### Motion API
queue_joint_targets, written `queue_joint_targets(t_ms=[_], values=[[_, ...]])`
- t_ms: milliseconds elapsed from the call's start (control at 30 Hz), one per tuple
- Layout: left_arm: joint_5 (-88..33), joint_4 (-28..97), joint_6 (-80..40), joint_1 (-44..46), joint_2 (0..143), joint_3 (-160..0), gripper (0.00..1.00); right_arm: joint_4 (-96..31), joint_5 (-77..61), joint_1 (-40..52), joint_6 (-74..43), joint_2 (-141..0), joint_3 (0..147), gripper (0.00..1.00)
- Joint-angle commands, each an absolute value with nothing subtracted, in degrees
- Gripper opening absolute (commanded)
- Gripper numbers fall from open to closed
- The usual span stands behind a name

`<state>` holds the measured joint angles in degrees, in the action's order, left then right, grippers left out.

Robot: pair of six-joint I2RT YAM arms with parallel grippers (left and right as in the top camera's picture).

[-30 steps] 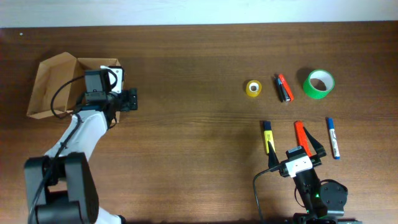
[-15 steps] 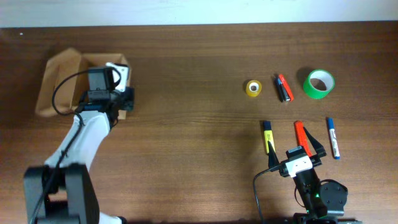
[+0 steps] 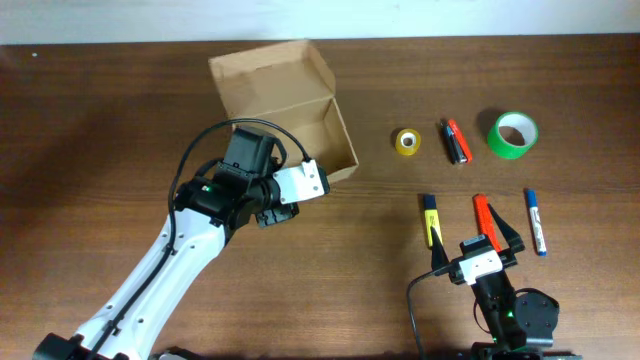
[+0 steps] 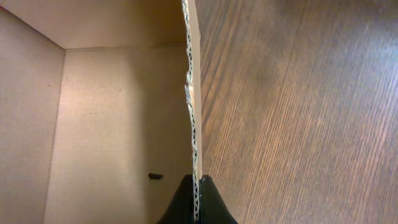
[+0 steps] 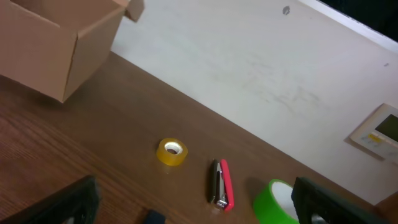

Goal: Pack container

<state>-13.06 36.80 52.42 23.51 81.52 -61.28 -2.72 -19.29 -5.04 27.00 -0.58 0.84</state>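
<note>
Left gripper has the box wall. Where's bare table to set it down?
Bare wood lies left of the container, and in front between the left arm and yellow marker. A narrow strip separates container from yellow tape roll. The right is crowded: green tape roll, orange marker, right gripper.

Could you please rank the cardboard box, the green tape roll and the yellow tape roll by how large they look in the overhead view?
1. cardboard box, by far the largest
2. green tape roll, clearly smaller than the box
3. yellow tape roll, the smallest, well under the green roll's width
</note>
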Motion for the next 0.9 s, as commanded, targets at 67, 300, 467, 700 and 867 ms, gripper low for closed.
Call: queue_joint_targets(t_ms=[67,300,467,700,867], values=[[-18.3,38.6,60.3,23.6,84.4,-61.9,0.01,-2.7,-18.8,-4.9,26.8,-0.1,0.3,0.99],[-18.2,38.0,60.3,21.3,94.3,-61.9,0.01,-2.7,-18.8,-4.9,26.8,-0.1,0.3,0.99],[-18.3,38.0,60.1,17.3,94.7,-61.9,0.16,-2.7,-18.8,-4.9,26.8,-0.1,0.3,0.99],[-19.1,38.0,58.6,17.2,93.5,-62.6,0.63,-2.7,-18.8,-4.9,26.8,-0.1,0.3,0.99],[-22.3,38.2,45.3,17.2,81.8,-67.4,0.87,-2.7,-18.8,-4.9,26.8,-0.1,0.3,0.99]])
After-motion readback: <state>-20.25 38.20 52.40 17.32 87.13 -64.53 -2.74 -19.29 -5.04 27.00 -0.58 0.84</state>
